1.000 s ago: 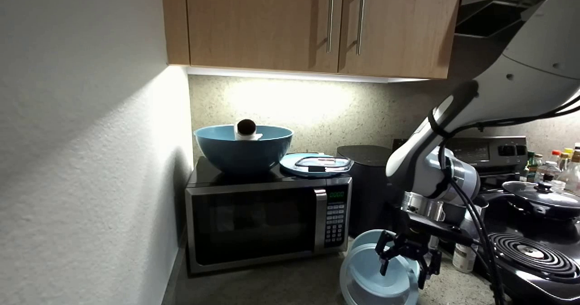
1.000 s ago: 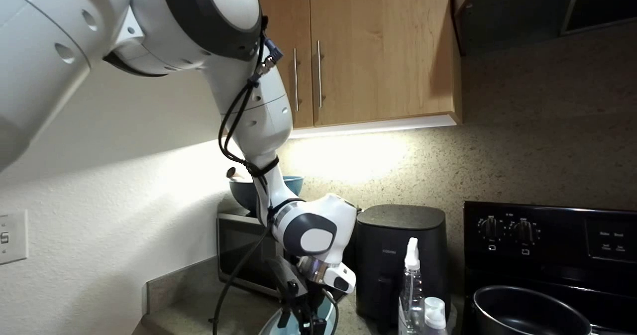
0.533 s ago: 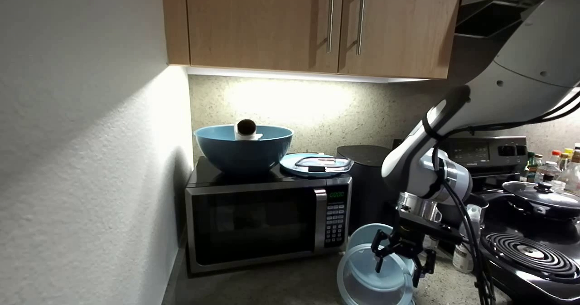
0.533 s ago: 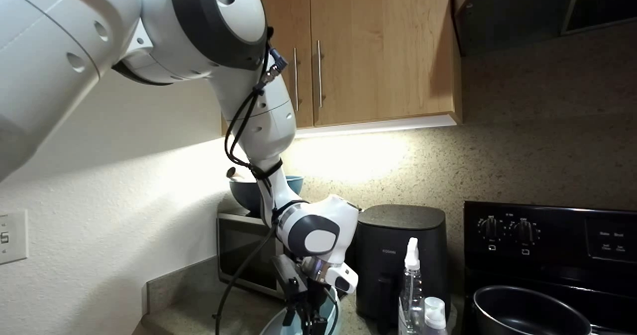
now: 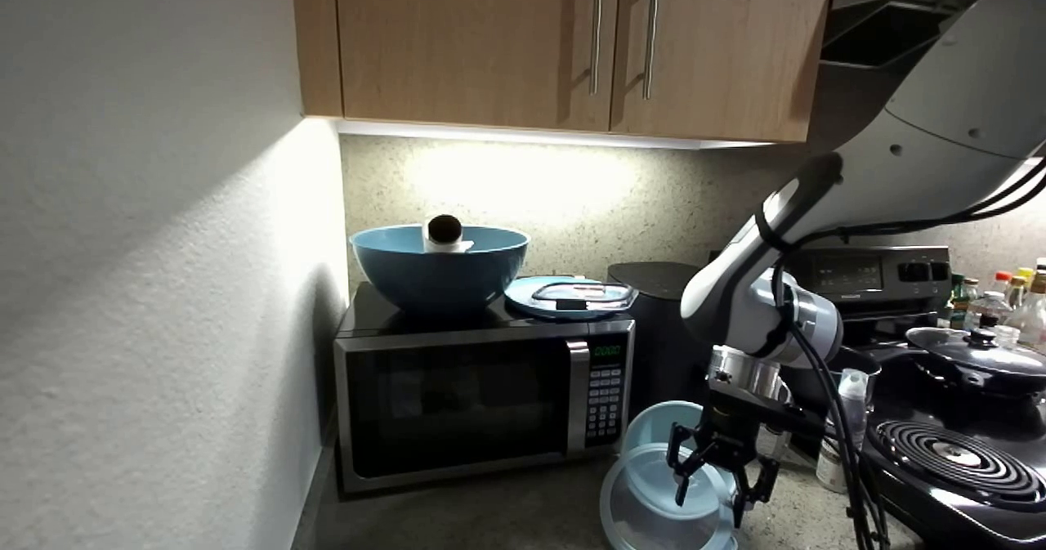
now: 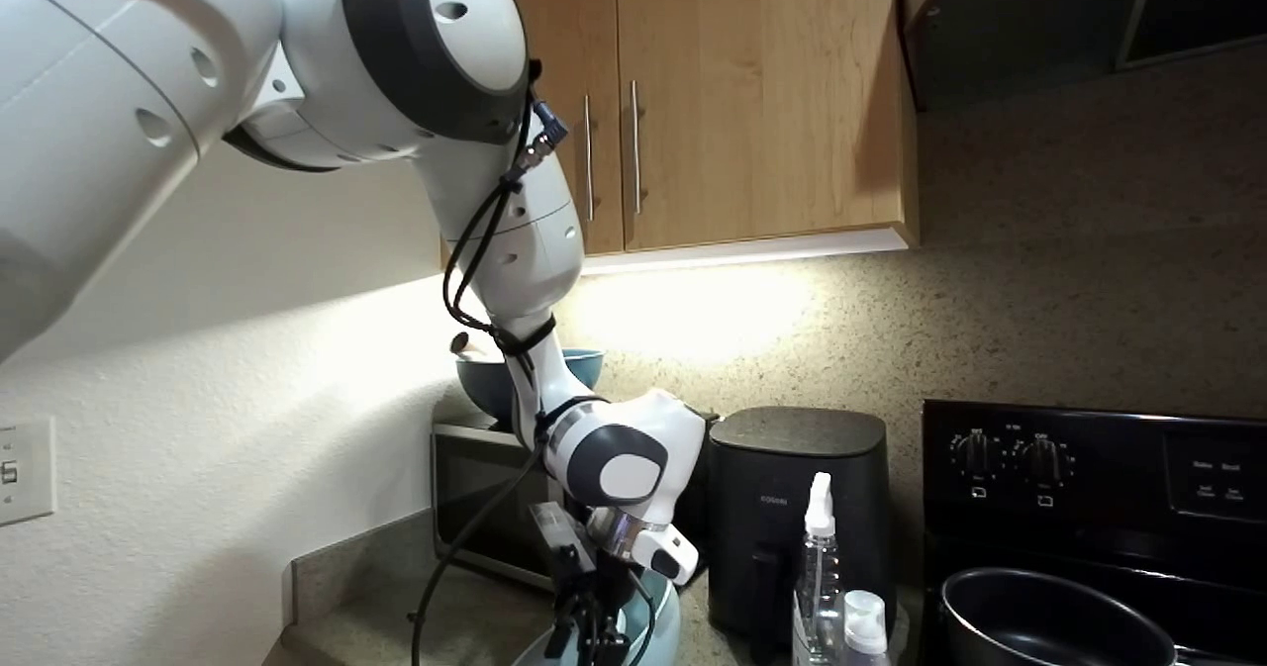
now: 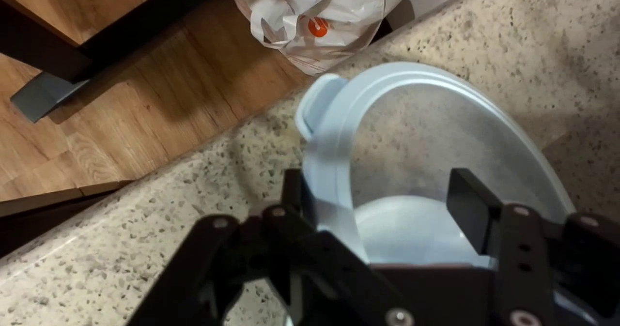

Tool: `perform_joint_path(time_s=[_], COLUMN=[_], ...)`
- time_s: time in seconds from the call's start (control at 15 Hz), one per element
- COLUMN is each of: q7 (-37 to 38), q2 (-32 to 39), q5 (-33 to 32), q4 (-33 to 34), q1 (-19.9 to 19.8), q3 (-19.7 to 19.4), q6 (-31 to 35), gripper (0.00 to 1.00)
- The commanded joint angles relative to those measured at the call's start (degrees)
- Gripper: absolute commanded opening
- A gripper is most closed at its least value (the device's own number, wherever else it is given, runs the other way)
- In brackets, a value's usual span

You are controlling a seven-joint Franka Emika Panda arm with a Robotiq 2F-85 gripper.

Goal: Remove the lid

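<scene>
Note the pincer [image 7: 380, 195] spread wide and gripping nothing. Observe 2 fingers [image 7: 472, 214] set apart: 1 over the clear middle of the lid [image 7: 421, 142], 1 just beside the outer edge of its rim [image 7: 334, 166]. Cannot tell contact from mere overlap in the wrist view.

Expect, on lowering, fingertip pressure on the clear middle instead of entry beneath the rim; probable result, a skid of the lid. Expect, on closing with only 1 finger engaged, a sideways shove rather than a grasp. Suspect the smooth rim as a likely cause of slip under a shallow bite.

Locate the lid below the pincer, partly over the pale-blue bowl [image 5: 666, 422], partly over the table [image 7: 193, 180]. Judge removal begun but unfinished. Cannot tell support by the bowl from support by the table. Beware of tipping or dragging the bowl, in case of a lid edge caught on it.

Inspect the tab [image 7: 322, 103] at the rim, just beside the table's edge. Treat any push toward that side as a fall hazard, with the floor [image 7: 169, 117] and the plastic bag [image 7: 334, 25] beyond the edge.

Allow clearance for the hanging cables [image 5: 856, 485], crossing in front of the bottles [image 5: 833, 464] in an exterior view; suspect a wide swing of the arm [image 6: 544, 250] as cause of any snag or topple. Watch the air fryer [image 6: 752, 508] near the wrist [image 6: 624, 468] in an exterior view, with true spacing unreadable.
</scene>
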Motion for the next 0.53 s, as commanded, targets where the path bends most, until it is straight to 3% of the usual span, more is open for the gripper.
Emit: perform_joint_path(time_s=[0.0,0.47], q7=[2.8,2.3], q2=[-0.1,-2.8], q5=[-0.6,0.0], q4=[0.3,-0.5], q1=[0.3,0.5], q3=[0.5,0.7], q6=[-1.6,-1.5], gripper=[0.47,0.11])
